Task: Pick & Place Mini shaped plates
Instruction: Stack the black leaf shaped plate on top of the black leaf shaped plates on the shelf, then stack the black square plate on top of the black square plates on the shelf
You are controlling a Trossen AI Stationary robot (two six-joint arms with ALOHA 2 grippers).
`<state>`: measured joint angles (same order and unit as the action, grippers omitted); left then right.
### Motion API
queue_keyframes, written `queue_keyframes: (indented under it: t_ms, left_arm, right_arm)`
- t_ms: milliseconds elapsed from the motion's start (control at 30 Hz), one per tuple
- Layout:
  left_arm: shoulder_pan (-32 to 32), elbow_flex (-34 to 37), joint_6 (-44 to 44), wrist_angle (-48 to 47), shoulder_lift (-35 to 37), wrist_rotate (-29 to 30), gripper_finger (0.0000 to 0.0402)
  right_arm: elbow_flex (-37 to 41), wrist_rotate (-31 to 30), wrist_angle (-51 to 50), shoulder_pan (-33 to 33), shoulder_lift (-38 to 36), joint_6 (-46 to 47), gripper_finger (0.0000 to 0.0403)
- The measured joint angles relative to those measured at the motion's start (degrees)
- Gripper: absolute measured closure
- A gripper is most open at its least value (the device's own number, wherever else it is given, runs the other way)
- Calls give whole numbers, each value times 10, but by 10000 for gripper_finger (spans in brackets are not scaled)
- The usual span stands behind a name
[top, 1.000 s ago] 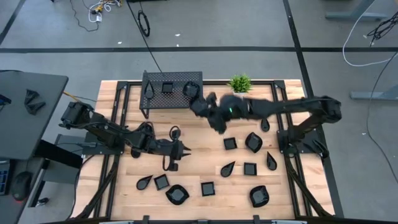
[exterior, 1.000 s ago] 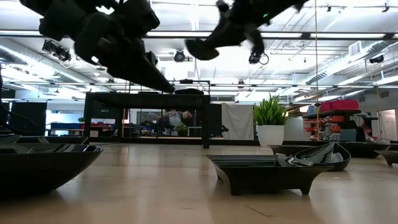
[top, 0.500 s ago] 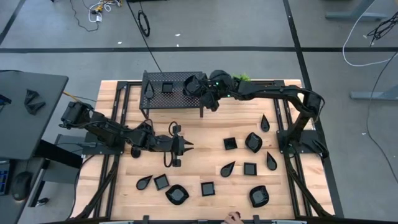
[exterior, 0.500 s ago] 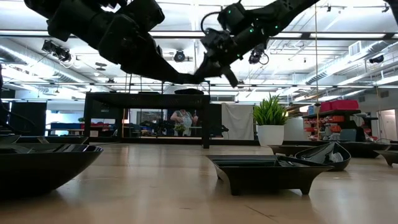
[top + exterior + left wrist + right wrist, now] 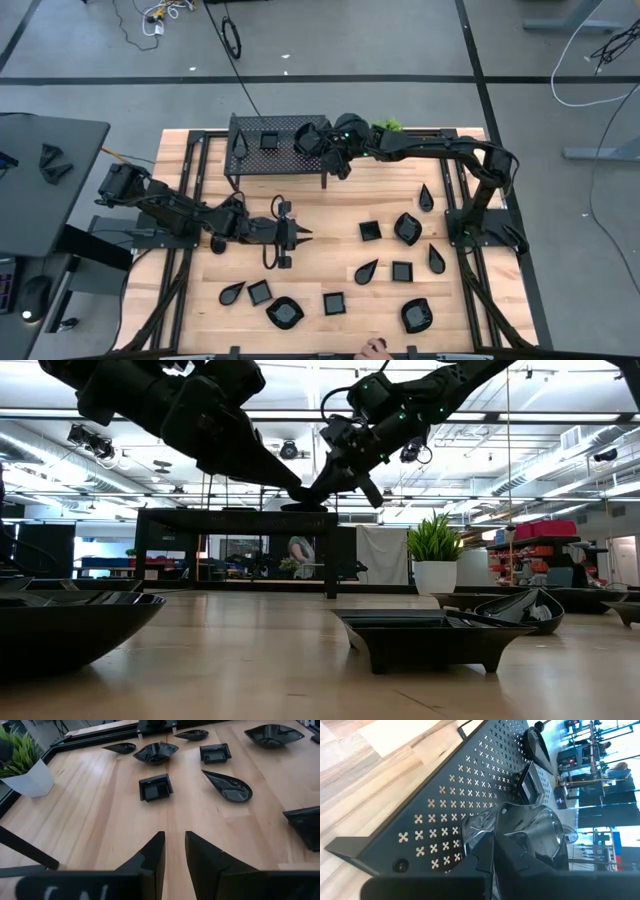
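Several mini shaped plates lie flat on the wooden table, among them a square one (image 5: 370, 231), a teardrop (image 5: 366, 271) and a rounded one (image 5: 285, 313). The black perforated rack (image 5: 275, 150) at the far edge carries a teardrop plate (image 5: 537, 745) and a square plate (image 5: 532, 782). My right gripper (image 5: 320, 142) is over the rack's right end, shut, its fingertips against a glossy rounded plate (image 5: 532, 827). My left gripper (image 5: 174, 836) hovers open over the table's middle left with nothing between its fingers. My right gripper holds nothing between its two fingers. The fingers slant down toward the rack from the table's right. The plate rests on the rack's perforated top (image 5: 445, 820).
A small green plant in a white pot (image 5: 385, 130) stands just right of the rack. Bare wood lies between the rack and the plates near the front. A person's hand (image 5: 375, 349) shows at the table's near edge.
My right gripper has moved empty from above the table's middle toward the far edge and left, to the rack's right end, and has come down. In the last half second it has hardly moved.
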<state>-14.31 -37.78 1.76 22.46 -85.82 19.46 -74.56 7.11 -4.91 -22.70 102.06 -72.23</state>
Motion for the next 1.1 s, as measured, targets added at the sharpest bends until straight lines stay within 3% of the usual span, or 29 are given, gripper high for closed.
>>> queue_keyframes:
  t_ms: [367, 800, 967, 1100]
  left_arm:
    - [0, 0, 0, 0, 0, 0, 323]
    - [0, 0, -1, 0, 0, 0, 323]
    - [0, 0, -1, 0, 0, 0, 323]
    - [0, 0, -1, 0, 0, 0, 323]
  right_arm:
    - [1, -1, -9, 0, 3, 2, 383]
    - [2, -23, -8, 5, -27, -5, 286]
    - [2, -15, -36, 10, -53, 44, 292]
    - [2, -18, -38, 8, -57, 135, 308]
